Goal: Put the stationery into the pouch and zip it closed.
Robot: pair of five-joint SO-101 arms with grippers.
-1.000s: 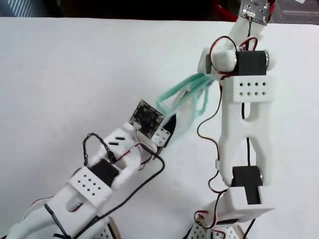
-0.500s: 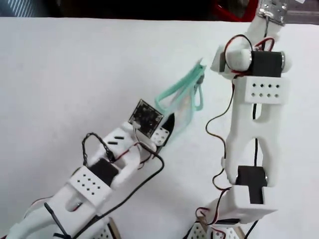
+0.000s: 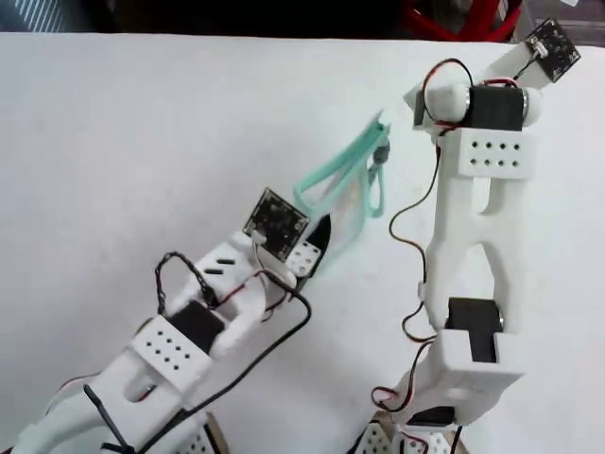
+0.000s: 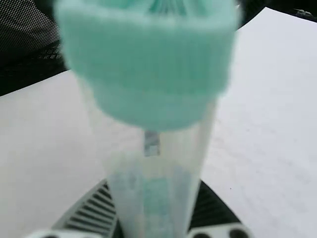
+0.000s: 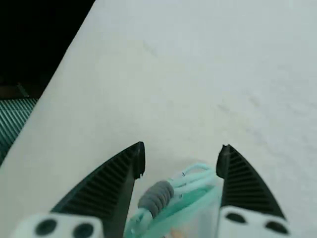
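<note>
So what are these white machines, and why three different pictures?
They are two small robot arms at a white table. One picture comes from a camera above. The other two come from a camera on each arm's wrist, looking along its gripper. The left gripper is shut on one end of a clear pouch with mint-green trim. The right gripper is open, its jaws either side of the pouch's other end, where the grey zip pull sits. What is inside the pouch is too blurred to tell.
</note>
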